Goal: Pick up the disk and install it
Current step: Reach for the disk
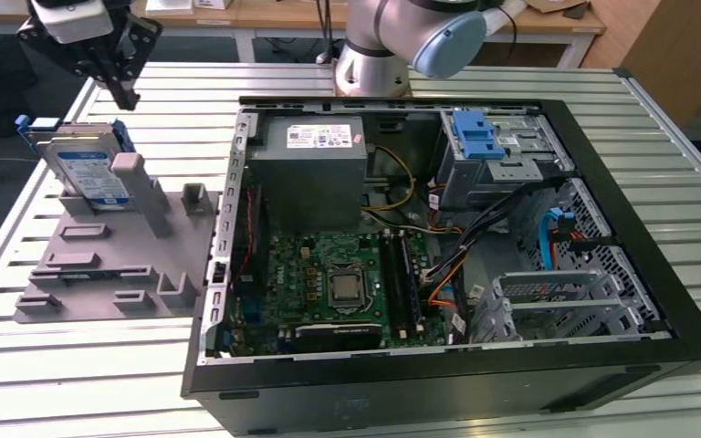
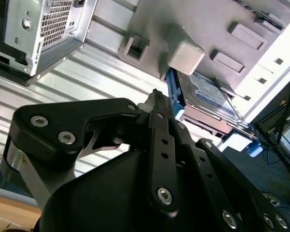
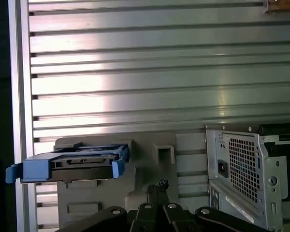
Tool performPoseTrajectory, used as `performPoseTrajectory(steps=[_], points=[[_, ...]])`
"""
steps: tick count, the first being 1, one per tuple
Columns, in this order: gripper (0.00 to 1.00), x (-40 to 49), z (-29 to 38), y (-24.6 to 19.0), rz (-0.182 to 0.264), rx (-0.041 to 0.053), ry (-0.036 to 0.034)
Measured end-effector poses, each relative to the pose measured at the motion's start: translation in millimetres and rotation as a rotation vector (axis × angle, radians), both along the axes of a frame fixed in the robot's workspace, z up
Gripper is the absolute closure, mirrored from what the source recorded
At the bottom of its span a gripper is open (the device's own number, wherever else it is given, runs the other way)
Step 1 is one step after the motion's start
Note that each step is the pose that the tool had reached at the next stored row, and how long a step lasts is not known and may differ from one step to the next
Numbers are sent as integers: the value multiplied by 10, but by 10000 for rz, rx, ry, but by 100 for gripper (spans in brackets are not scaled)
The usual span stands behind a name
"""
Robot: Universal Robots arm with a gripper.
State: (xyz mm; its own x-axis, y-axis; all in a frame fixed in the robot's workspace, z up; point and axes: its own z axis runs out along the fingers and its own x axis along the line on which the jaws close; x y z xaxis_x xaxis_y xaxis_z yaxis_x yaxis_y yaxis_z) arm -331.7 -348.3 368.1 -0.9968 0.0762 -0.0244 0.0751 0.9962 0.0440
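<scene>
Hovering over the table [image 1: 83, 383] at the exterior view's left, the gripper [image 1: 125, 96] points its fingers down, above the disk [image 1: 88, 173] and a little past it, clear of contact. The fingers are drawn together with nothing between them, and the tips meet in both wrist views. So the pick-up has not begun.

The disk stands on edge in a grey holder [image 1: 107, 274], propped against a post. That pose likely serves the grasp: the top edge and both faces are open to a pinch from above, which a flat-lying disk would not offer. The holder sits just beside the open case [image 1: 448, 397], keeping the carry short.

Only the exterior view looks into the case, where a drive cage [image 1: 521, 160] with a blue latch sits at the far side. The first wrist view looks down past the fingers and catches the disk [image 3: 75, 162] end-on, its blue frame wrapping the thin edge. The second wrist view shows the labelled face [image 2: 208, 94] at a slant beyond the fingertips, and the gap between tips and disk is hard to judge.
</scene>
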Motion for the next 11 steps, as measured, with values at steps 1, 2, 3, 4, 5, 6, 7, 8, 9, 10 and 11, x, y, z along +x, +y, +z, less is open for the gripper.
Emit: performPoseTrajectory(steps=[1,2,3,4,5,6,7,8,9,10,11], points=[[89,-60,-7,15,0,1,0],[89,-90,-10,22,0,1,1],[89,-120,-13,27,-1,1,3],[89,-151,-16,31,-1,1,5],[89,-184,-20,36,0,1,9],[89,-214,-22,39,0,1,17],[89,-246,-26,42,0,1,28],[89,-275,-29,43,0,1,44],[89,-297,-33,44,0,1,68],[89,-312,-37,44,0,1,94],[89,-315,-40,44,0,1,102]])
